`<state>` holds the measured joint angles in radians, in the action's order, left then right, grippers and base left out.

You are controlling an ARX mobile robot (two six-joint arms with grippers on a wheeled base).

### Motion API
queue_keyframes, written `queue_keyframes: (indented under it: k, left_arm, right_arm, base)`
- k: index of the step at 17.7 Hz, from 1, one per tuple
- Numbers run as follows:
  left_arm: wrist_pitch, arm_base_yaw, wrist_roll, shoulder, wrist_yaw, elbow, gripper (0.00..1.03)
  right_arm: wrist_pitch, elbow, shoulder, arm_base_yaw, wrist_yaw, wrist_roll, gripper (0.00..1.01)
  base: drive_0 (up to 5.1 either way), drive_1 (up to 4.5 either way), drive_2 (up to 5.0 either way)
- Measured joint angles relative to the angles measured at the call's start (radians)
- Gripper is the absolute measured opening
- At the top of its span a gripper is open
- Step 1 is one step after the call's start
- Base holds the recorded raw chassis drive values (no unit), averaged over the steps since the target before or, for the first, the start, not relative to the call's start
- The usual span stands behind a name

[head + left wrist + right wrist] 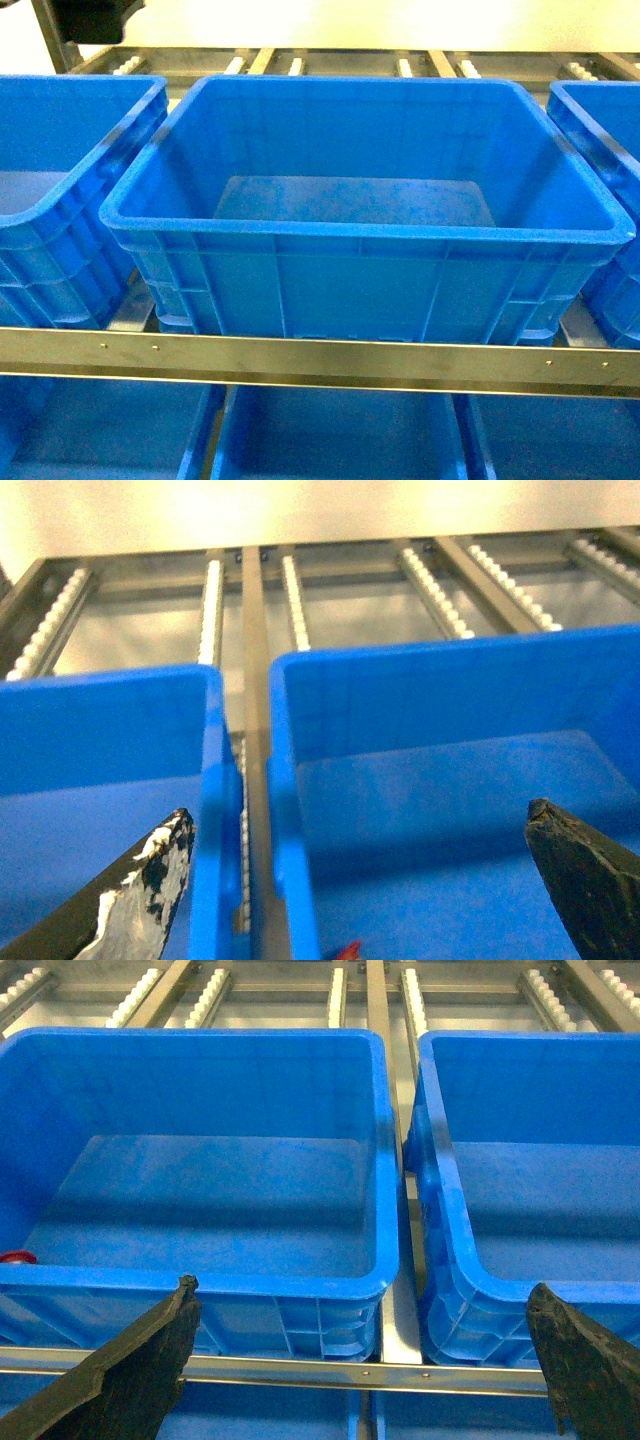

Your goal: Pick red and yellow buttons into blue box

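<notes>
Head view: blue box sits dead centre on the roller rack, more blue crates either side of it (left crate, right crate) and another row on the level below. Steel front rail runs across under it. I can't see either gripper or any button from here; the visible part of the box floor looks bare.

Left wrist view: left gripper has its fingers wide apart, nothing between them. Left finger is over the neighbouring crate, right finger over the blue box, so the gripper straddles the gap between the two. There's a small red sliver at the bottom edge, inside the box near its left wall, low between the fingers. Could be the red button, too cropped to tell.

Right wrist view: right gripper is also spread wide and holding nothing, sitting in front of the rack, on the near side of the front rail, centred roughly on the gap between the blue box and the right-hand crate. Red button cap shows at the far left of the box floor, against the left wall, partly cut off by the near rim. It's well left of the gripper, not touching anything of mine.

Yellow button: not visible in any view.
</notes>
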<state>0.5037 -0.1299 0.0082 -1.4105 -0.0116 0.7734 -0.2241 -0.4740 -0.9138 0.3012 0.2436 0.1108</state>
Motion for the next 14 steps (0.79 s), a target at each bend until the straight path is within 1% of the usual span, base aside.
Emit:
queue_keyframes:
  k: [1, 2, 3, 4, 6, 7, 8, 9, 10, 11, 13, 14]
  left_arm:
    - [0.010, 0.011, 0.003, 0.055, 0.016, -0.066, 0.98]
    - [0.003, 0.025, 0.023, 0.145, 0.067, -0.154, 0.98]
    - [-0.048, 0.037, 0.022, 0.232, 0.104, -0.209, 0.98]
    - [-0.054, 0.037, 0.022, 0.264, 0.111, -0.224, 0.98]
    - [-0.040, 0.042, 0.022, 0.270, 0.119, -0.211, 0.98]
    - [-0.019, 0.042, 0.021, 0.259, 0.113, -0.217, 0.97]
    - [0.110, 0.044, 0.013, 0.263, 0.093, -0.267, 0.86]
    - [0.167, 0.054, 0.006, 0.298, 0.086, -0.333, 0.75]
    - [0.182, 0.062, 0.000, 0.330, 0.083, -0.380, 0.66]
    - [0.191, 0.068, -0.001, 0.351, 0.080, -0.412, 0.59]
    - [0.200, 0.123, -0.002, 0.417, 0.015, -0.493, 0.35]
    - [0.200, 0.134, -0.002, 0.443, 0.017, -0.521, 0.26]
  right_arm:
    - [0.000, 0.000, 0.000, 0.000, 0.000, 0.000, 0.98]
    - [0.000, 0.000, 0.000, 0.000, 0.000, 0.000, 0.98]
    - [0.000, 0.000, 0.000, 0.000, 0.000, 0.000, 0.98]
    - [0.000, 0.000, 0.000, 0.000, 0.000, 0.000, 0.98]
    - [-0.001, 0.000, 0.000, 0.000, 0.000, 0.000, 0.98]
    - [-0.095, 0.024, -0.004, 0.000, 0.021, -0.015, 0.94]
    - [-0.237, 0.085, 0.015, -0.016, 0.020, -0.053, 0.84]
    - [-0.304, 0.151, 0.055, -0.047, 0.008, -0.074, 0.72]
    - [-0.319, 0.191, 0.084, -0.071, -0.008, -0.085, 0.63]
    - [-0.319, 0.214, 0.105, -0.089, -0.021, -0.088, 0.56]
    - [-0.314, 0.275, 0.172, -0.128, -0.071, -0.103, 0.32]
    - [-0.307, 0.294, 0.199, -0.145, -0.084, -0.104, 0.23]
  base:
    - [0.0, 0.00, 0.0]
    - [0.0, 0.00, 0.0]
    - [0.0, 0.00, 0.0]
    - [0.0, 0.00, 0.0]
    - [0.0, 0.00, 0.0]
    - [0.0, 0.00, 0.0]
    - [0.0, 0.00, 0.0]
    - [0.0, 0.00, 0.0]
    - [0.0, 0.00, 0.0]
    - [0.0, 0.00, 0.0]
    - [0.0, 0.00, 0.0]
    - [0.0, 0.00, 0.0]
